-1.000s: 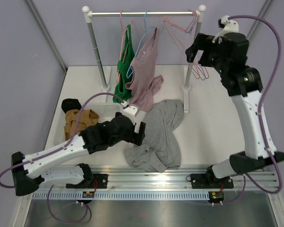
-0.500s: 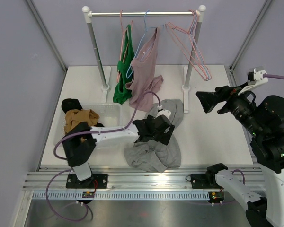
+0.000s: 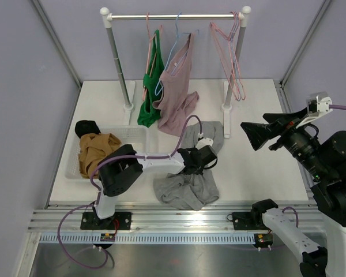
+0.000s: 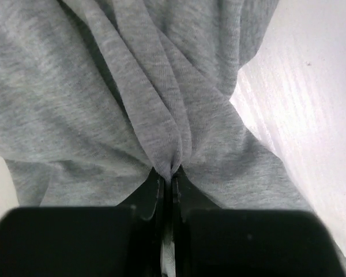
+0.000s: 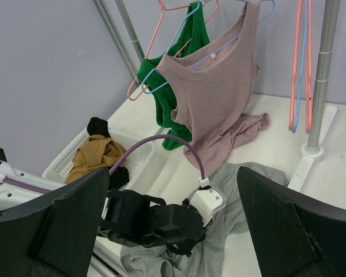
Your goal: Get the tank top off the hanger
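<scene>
left gripper [image 4: 167,186]: arm stretched low, jaws pinched on a fold of grey garment [image 4: 132,86] just ahead
right gripper [image 3: 249,134]: raised, level, jaws spread wide

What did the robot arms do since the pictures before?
The left fingers slid right onto the grey garment and pinched a fold. The right fingers left the empty hangers and pulled back, open. The pink tank top, green top and basket stayed put.
</scene>
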Robot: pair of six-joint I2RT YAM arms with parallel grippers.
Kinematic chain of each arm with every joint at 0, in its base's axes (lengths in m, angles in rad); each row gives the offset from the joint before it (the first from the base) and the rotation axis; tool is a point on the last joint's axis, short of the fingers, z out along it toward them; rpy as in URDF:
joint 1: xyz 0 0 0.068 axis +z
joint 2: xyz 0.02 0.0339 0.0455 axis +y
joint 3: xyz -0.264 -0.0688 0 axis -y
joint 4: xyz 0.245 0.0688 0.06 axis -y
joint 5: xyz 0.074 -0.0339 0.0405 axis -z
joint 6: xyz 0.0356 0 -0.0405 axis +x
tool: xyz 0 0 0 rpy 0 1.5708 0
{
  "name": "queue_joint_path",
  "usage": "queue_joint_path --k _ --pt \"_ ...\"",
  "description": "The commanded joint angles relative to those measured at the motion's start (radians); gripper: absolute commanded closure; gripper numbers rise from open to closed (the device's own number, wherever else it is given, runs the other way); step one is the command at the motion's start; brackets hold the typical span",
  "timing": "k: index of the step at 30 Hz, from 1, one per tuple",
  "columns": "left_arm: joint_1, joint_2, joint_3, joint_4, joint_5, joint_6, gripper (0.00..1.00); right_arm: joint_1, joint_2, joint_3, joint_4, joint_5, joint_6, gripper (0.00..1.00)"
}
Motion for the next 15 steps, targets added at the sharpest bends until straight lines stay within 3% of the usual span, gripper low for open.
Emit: queue_joint_path --k 1,9,15 --pt "-0.022 -0.105 0.001 -0.04 -0.1 -0.014 1.0 -0.003 -0.01 -0.005 0.019 -0.006 -0.016 0.01" --pt "-0.022 -0.499 0.108 -0.277 -0.348 0.059 1.0 -0.003 -0.012 -0.027 0.036 0.0 -0.013 0.01" --pt "-0.013 -0.605 0.297 -0.489 -0.516 0.131 1.0 -0.003 -0.012 -0.028 0.05 0.003 -0.009 0.01"
